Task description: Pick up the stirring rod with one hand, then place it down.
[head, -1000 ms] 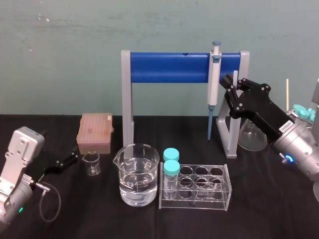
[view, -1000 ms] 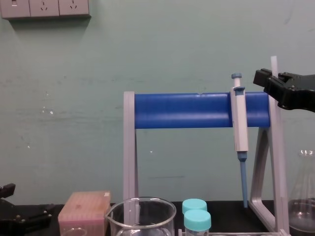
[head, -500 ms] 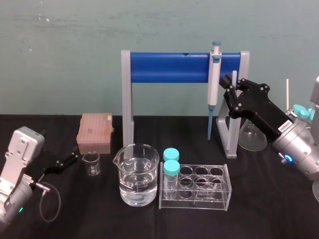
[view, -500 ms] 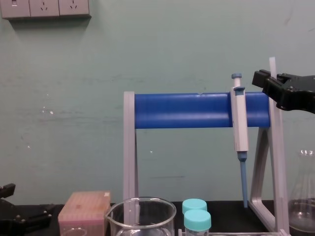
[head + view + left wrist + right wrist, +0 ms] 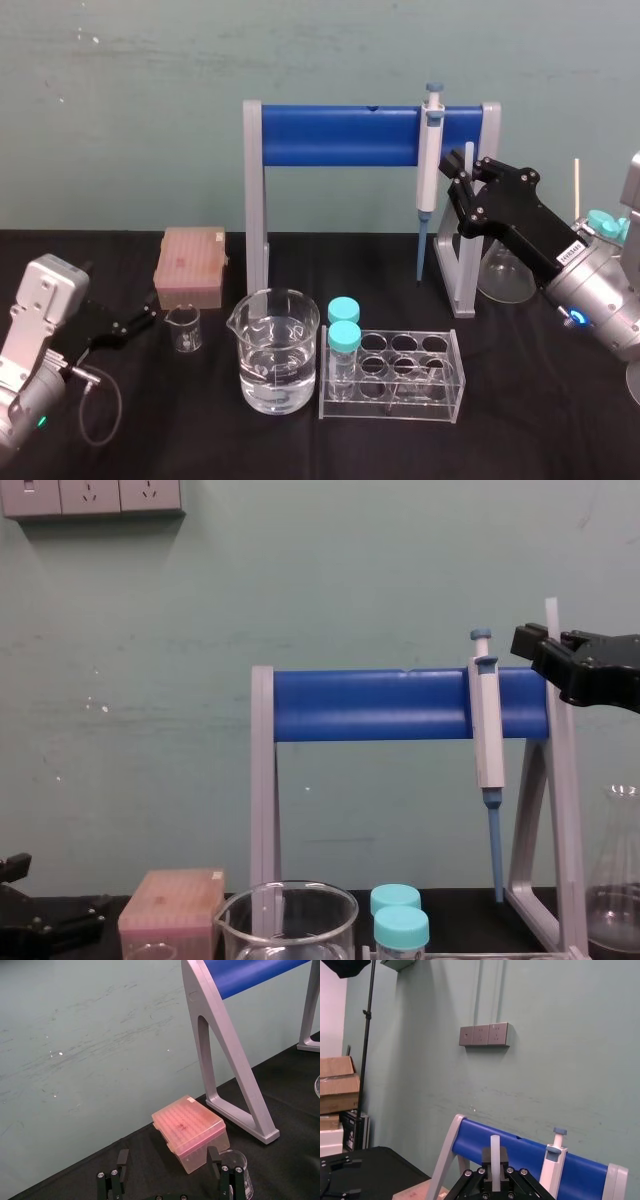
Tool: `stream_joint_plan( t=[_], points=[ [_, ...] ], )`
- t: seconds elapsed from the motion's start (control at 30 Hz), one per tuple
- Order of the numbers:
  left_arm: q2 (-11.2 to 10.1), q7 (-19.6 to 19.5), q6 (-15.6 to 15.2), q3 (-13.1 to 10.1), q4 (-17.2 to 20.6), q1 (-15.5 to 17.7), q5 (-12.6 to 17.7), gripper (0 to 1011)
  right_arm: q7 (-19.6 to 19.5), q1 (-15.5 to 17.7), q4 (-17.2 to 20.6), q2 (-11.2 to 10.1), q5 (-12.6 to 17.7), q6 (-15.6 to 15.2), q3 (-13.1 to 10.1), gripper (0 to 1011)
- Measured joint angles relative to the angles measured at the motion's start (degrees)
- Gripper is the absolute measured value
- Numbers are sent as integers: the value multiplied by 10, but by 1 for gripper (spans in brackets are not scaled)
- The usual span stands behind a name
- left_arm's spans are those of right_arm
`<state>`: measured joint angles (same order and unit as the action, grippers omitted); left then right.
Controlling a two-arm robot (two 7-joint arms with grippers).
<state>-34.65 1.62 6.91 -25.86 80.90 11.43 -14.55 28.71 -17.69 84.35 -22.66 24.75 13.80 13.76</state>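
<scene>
1. The left claw (image 5: 135, 322) rests low near the table's (image 5: 560, 420) left edge, its fingers apart, just beside a pink tip box (image 5: 190, 265) and a small beaker (image 5: 183, 328).
2. Mid-table, a large beaker (image 5: 273, 350) stands beside a clear tube rack (image 5: 400, 375).
3. Toward the back edge, a pipette (image 5: 430, 150) hangs on the blue-barred stand (image 5: 330, 135).
4. Toward the table's back right corner, the right claw (image 5: 463, 180) is raised and clamped on the stirring rod (image 5: 494, 1150). The rod is upright by the stand's right post, its top poking above the claw.
5. A flask (image 5: 505, 275) sits behind that arm.
</scene>
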Motion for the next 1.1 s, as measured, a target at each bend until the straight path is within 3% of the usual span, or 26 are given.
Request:
stream_joint_plan(
  t=[1.1],
  points=[
    [0,0,0,0,0,0,0,1000,2,-2,-4,0,0,1,1,68]
  ],
)
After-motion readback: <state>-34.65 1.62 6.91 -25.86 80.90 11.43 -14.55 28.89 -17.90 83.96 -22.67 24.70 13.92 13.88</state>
